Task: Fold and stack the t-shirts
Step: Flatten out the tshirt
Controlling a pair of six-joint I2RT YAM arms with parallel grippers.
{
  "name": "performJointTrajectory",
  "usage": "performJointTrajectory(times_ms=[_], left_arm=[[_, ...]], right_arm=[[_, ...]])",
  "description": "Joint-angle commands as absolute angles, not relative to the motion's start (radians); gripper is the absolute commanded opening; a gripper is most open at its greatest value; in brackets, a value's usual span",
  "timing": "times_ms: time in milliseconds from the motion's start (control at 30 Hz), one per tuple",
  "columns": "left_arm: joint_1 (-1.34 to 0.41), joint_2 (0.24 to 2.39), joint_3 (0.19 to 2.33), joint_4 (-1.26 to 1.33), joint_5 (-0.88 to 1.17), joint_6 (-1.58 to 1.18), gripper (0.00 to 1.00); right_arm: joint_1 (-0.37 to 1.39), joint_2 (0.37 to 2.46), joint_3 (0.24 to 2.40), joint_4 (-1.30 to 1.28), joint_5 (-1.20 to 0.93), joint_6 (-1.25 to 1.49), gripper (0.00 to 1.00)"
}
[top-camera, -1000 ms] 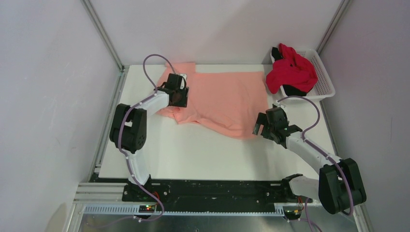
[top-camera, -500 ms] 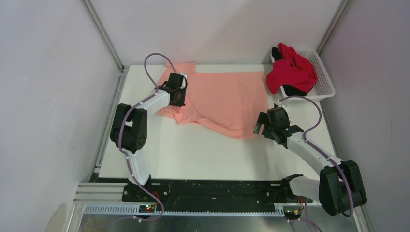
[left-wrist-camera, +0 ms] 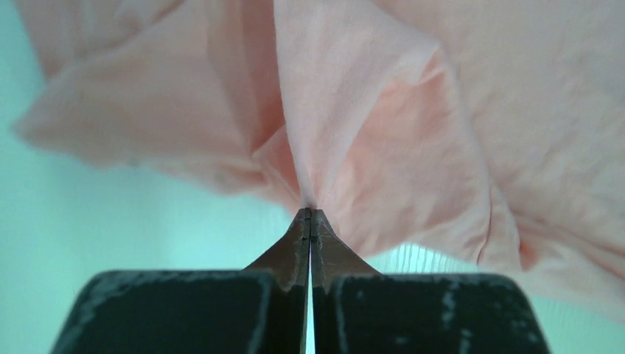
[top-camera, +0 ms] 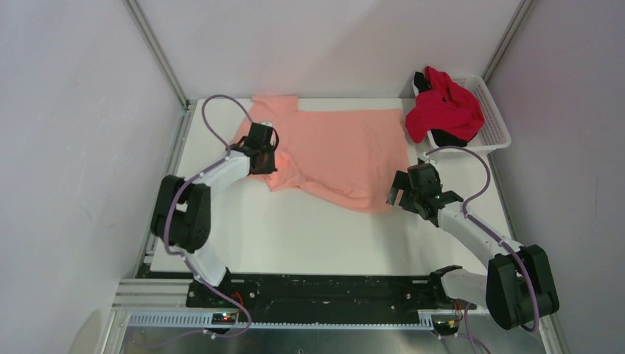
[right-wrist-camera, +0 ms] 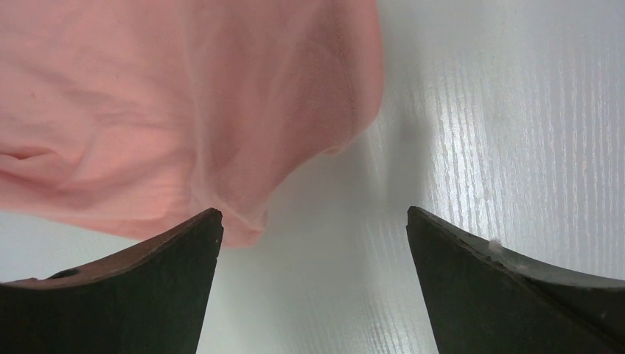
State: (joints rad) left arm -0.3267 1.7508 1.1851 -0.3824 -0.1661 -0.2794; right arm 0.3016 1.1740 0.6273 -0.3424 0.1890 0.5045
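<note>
One white desk (top-camera: pixel 295 236) carries it all, and I count three t-shirts, one basket and two tools. The salmon-pink shirt (top-camera: pixel 339 151) is the biggest thing, spread across the far half of the desk with its near-left part rumpled. At the far right corner sits the single white mesh basket (top-camera: pixel 495 118). The red shirt (top-camera: pixel 446 110) is heaped over its left end and spills past the rim, and the black shirt (top-camera: pixel 446 137) peeks out beneath it. The left tool (left-wrist-camera: pixel 309 214) is clamped tight on a pinch of pink cloth at the shirt's left side. The right tool (right-wrist-camera: pixel 313 221) gapes wide and empty, low over the desk at the shirt's near-right corner.
</note>
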Motion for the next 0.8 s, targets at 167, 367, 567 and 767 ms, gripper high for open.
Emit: performJointTrajectory(times_ms=[167, 367, 567, 767], left_arm=[[-0.35, 1.438, 0.888, -0.395, -0.221, -0.496, 0.0], [-0.357, 1.141, 0.736, -0.517, -0.293, -0.611, 0.0], [-0.363, 0.91, 0.625, -0.61, -0.252, -0.775, 0.0], [-0.364, 0.767, 0.541, -0.804, -0.3, -0.977, 0.0]], right_arm=[[0.312, 1.15, 0.615, -0.336, 0.176, 0.51, 0.99], [0.328, 1.131, 0.61, -0.349, 0.193, 0.527, 0.99], [0.344, 1.117, 0.606, -0.377, 0.204, 0.544, 1.0], [0.345, 1.088, 0.606, -0.429, 0.229, 0.572, 0.99]])
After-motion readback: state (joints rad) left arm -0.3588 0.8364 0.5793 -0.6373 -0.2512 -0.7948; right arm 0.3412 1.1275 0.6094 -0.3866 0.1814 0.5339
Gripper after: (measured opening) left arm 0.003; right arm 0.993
